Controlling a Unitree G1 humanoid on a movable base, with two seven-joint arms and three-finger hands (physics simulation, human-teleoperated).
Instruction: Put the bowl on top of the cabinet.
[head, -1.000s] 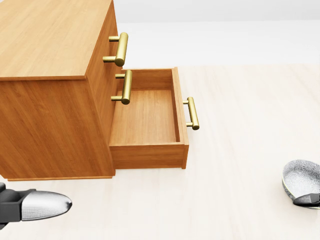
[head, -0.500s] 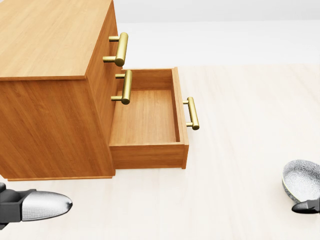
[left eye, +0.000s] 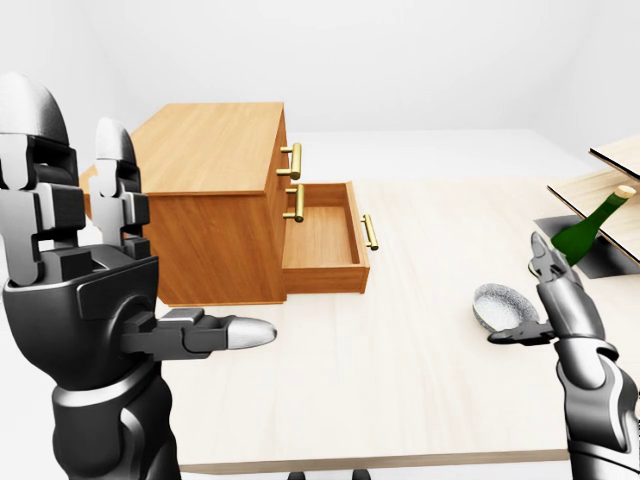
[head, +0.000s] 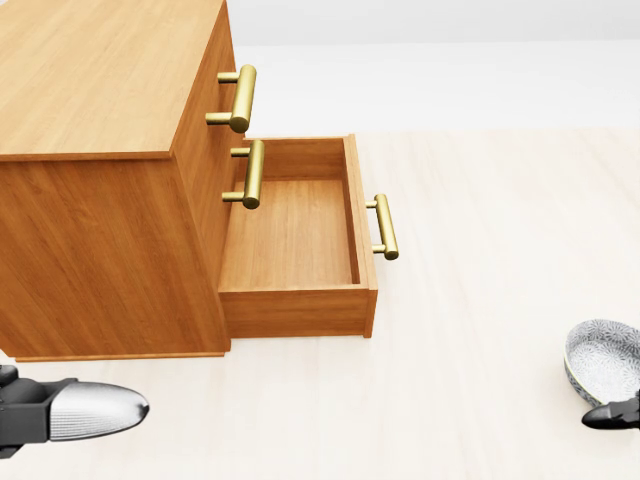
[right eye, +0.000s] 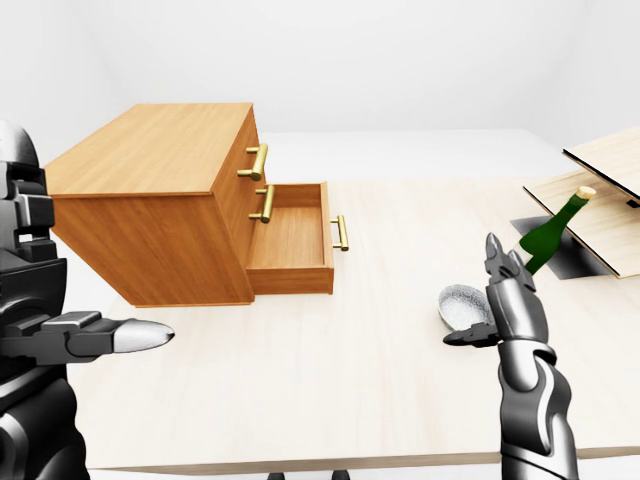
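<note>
Sitting on the surface (left eye: 420, 390), well right of the cabinet (left eye: 215, 150) in the left-eye view, the bowl (left eye: 503, 305) looks stiff, light, probably slick; its thin rim suits a pinch. The right hand (left eye: 562, 300) stands spread beside it, thumb near the rim.

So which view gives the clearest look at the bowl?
The left-eye view: the bowl shows nearly whole, beside the right hand. The right-eye view hides its right side behind that hand; the head view cuts it off at the right edge.
</note>
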